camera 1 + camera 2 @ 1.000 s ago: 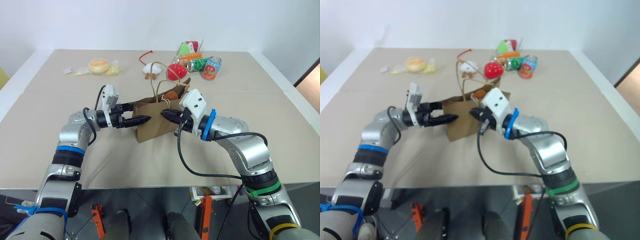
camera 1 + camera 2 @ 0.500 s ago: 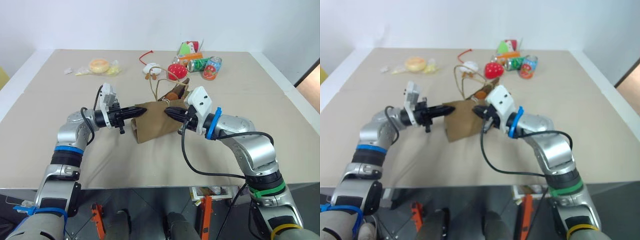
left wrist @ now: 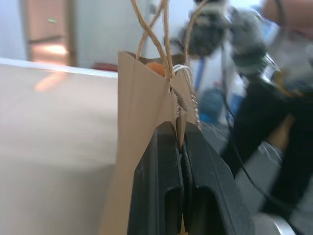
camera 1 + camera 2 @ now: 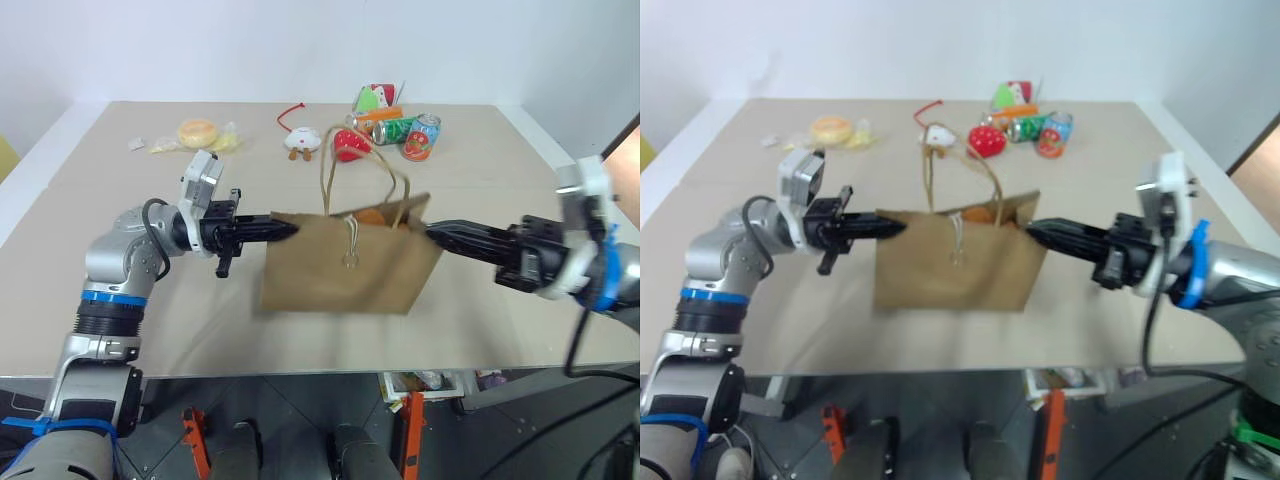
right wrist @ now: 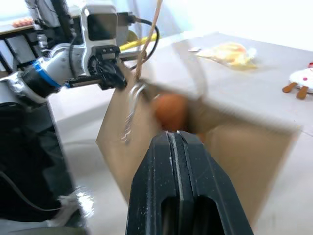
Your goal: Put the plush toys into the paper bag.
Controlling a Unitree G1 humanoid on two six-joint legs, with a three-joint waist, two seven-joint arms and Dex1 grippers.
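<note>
While the left tool (image 4: pixel 285 229) is clenched on the left edge of the paper bag (image 4: pixel 340 265), the bag stands upright at the middle of the counter (image 4: pixel 100 280), mouth open, handles raised. An orange-brown plush toy (image 5: pixel 170 110) sits inside it. On the right, the right tool (image 4: pixel 435 235) is clenched on the bag's opposite edge.
</note>
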